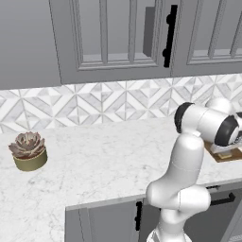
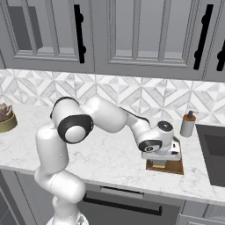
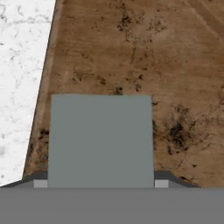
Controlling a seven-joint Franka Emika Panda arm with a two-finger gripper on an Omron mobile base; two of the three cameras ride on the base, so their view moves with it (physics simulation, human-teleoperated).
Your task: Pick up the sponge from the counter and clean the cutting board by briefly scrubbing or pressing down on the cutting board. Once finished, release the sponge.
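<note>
White marble surface (image 2: 110, 162) carries the cutting board (image 3: 175, 65), where the hand (image 2: 159, 163) looks clamped on the sponge (image 3: 100, 140) by its side edges, pressing down; soft, light, compressible, so hold mid-block.

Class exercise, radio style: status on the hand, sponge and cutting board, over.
Hand shut on sponge. Sponge low over cutting board, contact unclear. Nothing in the way.

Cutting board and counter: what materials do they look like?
Cutting board: looks like wood, matte reddish-brown with dark grain flecks and streaks. Counter: seems marble or a stone look-alike, smooth white with faint grey veining; the render leaves its gloss open.
</note>
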